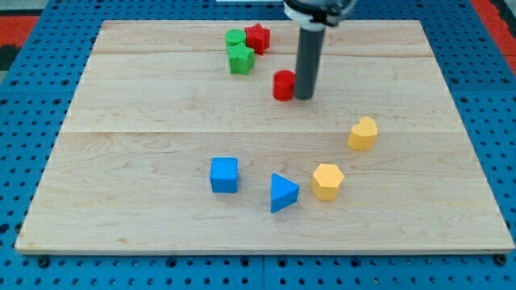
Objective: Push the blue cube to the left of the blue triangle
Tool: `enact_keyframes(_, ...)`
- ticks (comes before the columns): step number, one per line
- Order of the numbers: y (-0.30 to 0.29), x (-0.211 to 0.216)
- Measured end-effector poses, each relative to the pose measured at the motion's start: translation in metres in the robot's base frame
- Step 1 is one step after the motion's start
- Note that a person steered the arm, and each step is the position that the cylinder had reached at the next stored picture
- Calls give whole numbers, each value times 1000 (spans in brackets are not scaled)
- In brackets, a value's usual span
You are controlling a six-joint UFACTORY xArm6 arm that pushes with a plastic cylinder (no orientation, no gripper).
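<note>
Our rod comes down from the view's top, and my tip (pixel 304 97) rests on the wooden bench (pixel 145 145) in its upper middle part, pressed right against the right side of a small red cylinder (pixel 283 84). We carry no jaws at all: our end effector is a plain dark rod, so it neither opens nor closes and it holds nothing. The blue cube (pixel 224 175) sits in the lower middle of the bench, well apart from my tip, toward the view's bottom and left of it. The blue triangle (pixel 282 192) lies just to the right of the cube and slightly lower, with a narrow strip of bare wood between the two, so they do not touch. Just beside the triangle on its right is a yellow hexagonal block (pixel 327 180), and further up and to the right stands a second yellow block (pixel 363 133), rounded at the top. Near the bench's top edge, left of our rod, three blocks cluster: a red star-like block (pixel 257 37), a green cylinder (pixel 235 37) touching it on its left, and a green star-like block (pixel 240 59) just below them.
</note>
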State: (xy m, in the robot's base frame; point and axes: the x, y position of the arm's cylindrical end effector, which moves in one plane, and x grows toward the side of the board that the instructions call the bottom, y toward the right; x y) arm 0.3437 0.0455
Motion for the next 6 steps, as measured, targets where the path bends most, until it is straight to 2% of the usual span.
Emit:
enact_keyframes(1,-43,-46)
enact_keyframes(2,-2,-12)
enact_keyframes(4,-114,132)
enact_keyframes(5,-109,171)
enact_keyframes(6,-47,190)
